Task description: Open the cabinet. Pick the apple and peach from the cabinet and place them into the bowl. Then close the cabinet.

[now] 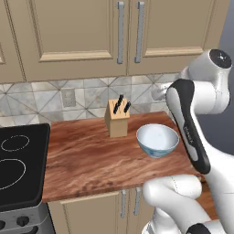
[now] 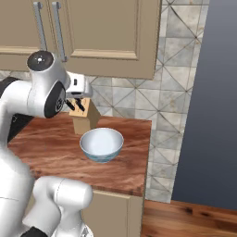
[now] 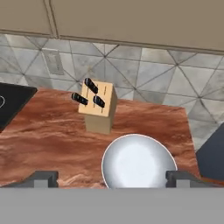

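Note:
The cabinet [image 1: 77,32] hangs over the counter with both doors shut; its two grey bar handles [image 1: 130,32] meet at the middle. Apple and peach are hidden behind the doors. The white bowl [image 1: 157,139] with the pale blue outside stands empty on the wooden counter, right of the knife block, also seen as bowl [image 2: 102,144] and bowl [image 3: 139,162]. My gripper [image 2: 86,90] hovers above the counter, below the cabinet's bottom edge [image 3: 131,22]. In the hand view the gripper [image 3: 113,178] is open, fingertips [image 3: 41,177] wide apart with nothing between them, looking down over the bowl.
A wooden knife block [image 1: 117,119] stands at the back of the counter [image 1: 87,160] against the tiled wall. A black stove [image 1: 18,164] lies at the left. A dark grey panel [image 2: 213,106] rises past the counter's right end. Low cabinet doors [image 1: 91,212] sit under the counter.

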Controlling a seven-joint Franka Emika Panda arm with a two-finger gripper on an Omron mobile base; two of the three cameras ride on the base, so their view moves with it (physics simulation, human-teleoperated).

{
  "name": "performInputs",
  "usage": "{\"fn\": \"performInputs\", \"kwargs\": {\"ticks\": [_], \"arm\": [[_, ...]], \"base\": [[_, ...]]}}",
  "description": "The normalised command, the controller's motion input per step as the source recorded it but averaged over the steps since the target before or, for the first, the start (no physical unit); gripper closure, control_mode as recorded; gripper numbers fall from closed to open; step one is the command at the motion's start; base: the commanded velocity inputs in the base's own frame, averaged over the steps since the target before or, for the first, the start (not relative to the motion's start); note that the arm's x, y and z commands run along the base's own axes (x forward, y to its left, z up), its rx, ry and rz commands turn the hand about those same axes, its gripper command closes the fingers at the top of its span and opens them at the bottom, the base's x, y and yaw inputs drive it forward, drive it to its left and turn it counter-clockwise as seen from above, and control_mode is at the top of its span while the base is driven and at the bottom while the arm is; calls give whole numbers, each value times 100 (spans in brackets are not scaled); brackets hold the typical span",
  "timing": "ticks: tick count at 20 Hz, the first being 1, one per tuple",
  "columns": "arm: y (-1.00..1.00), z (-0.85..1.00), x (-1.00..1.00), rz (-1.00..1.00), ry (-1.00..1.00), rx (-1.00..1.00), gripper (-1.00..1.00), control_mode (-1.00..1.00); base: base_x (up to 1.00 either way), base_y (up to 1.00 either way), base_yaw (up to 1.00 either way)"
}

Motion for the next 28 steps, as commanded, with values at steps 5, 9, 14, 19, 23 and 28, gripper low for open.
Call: {"fn": "performInputs", "kwargs": {"ticks": [5,9,14,19,23,28], "arm": [[0,73,-51,9,-56,0,-100,-100],[0,64,-46,8,-52,0,-100,-100],[3,27,-39,8,-38,6,-100,-100],[7,7,-8,1,-17,2,-100,-100],[22,20,0,0,-17,0,-100,-100],[26,21,8,-3,-14,0,-100,-100]], "base": [[0,0,0],[0,0,0],[0,0,0],[0,0,0],[0,0,0],[0,0,0]]}}
